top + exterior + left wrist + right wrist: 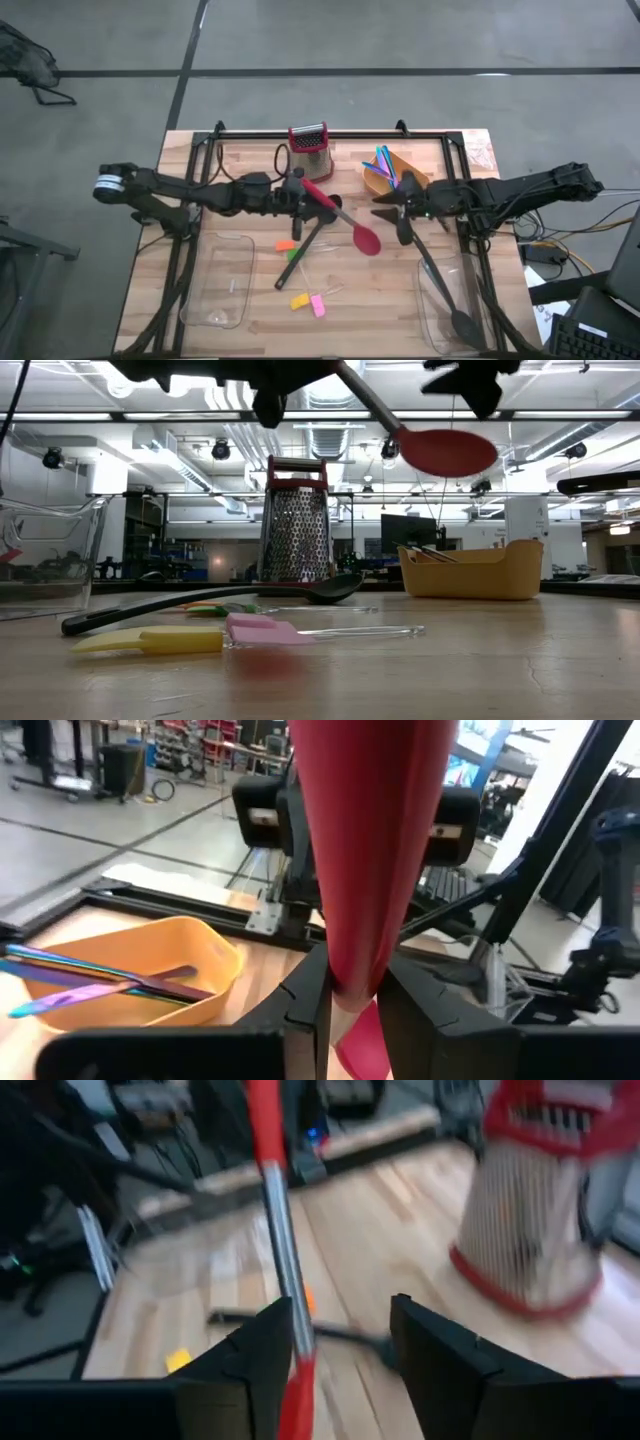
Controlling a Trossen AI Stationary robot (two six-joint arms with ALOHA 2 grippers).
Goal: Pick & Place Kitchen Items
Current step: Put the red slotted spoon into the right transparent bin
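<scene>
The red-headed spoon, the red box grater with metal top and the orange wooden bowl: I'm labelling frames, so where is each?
red-headed spoon (367, 240): high view, on its red head.
red box grater with metal top (309, 150): high view, on its metal face.
orange wooden bowl (478, 575): low view, on its front wall.

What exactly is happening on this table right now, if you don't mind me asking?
The left gripper is shut on the red-headed spoon and holds it in the air above the table. The right gripper is open beside the orange bowl, which holds thin coloured sticks. A long black spoon and small yellow and pink pieces lie on the wood in front of the box grater.
</scene>
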